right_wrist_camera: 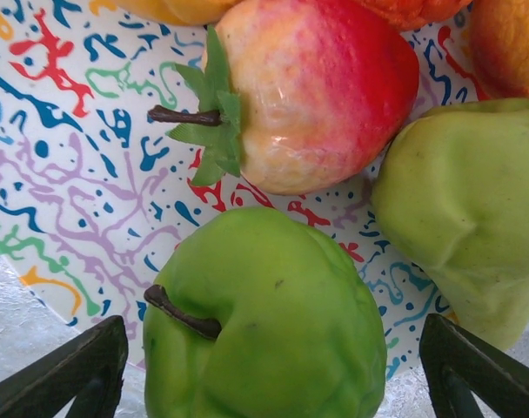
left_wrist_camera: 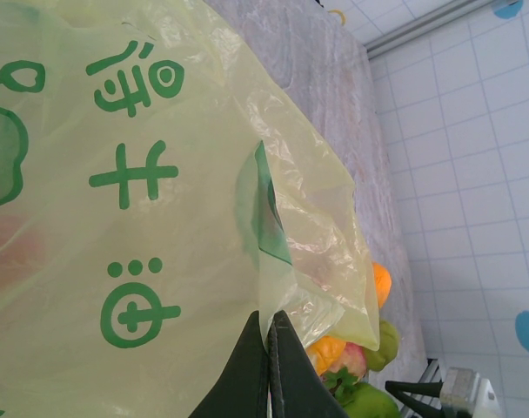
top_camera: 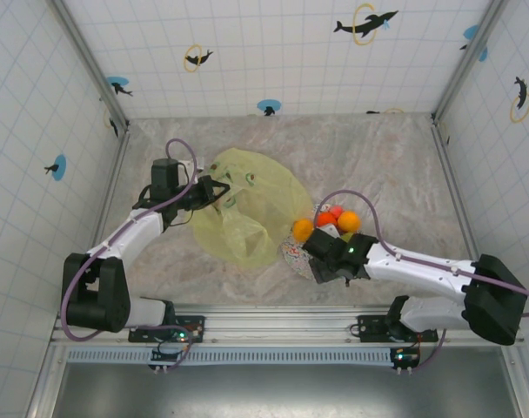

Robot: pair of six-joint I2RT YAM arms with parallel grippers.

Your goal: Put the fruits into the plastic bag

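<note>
The fruits [top_camera: 330, 216] sit bunched on a speckled plate [right_wrist_camera: 73, 157] on the table [top_camera: 378, 165], just right of the plastic bag [top_camera: 247, 205]. A further reddish one shows through the film of the bag.

My left pincer [left_wrist_camera: 269, 324] is shut on a fold of the bag's rim, with the thin film caught between the two tips. I judge that this grip is there to lift the edge and hold a mouth open towards the plate, so the other arm has something to drop into. From the left wrist the raised flap faces the pile, which lies just beyond it.

My right pincer [right_wrist_camera: 273, 348] hangs over the plate with its jaws wide apart, one on each side of the green apple [right_wrist_camera: 264, 322]. There is a gap on both sides and neither jaw touches it. The apple lies at the near rim with its stem to the left, which makes it the easiest piece to reach. That would explain the straddle.

My count on the plate is one green apple, one red apple [right_wrist_camera: 317, 87], one green pear [right_wrist_camera: 460, 218], two oranges [top_camera: 302, 230] [top_camera: 349, 221] and one red-orange piece. The red apple touches the green one, and the pear lies just beside both. Orange patches at the top edge of the right wrist view are cut off, but they are those two oranges and the red-orange piece. There is one bag and one plate.
</note>
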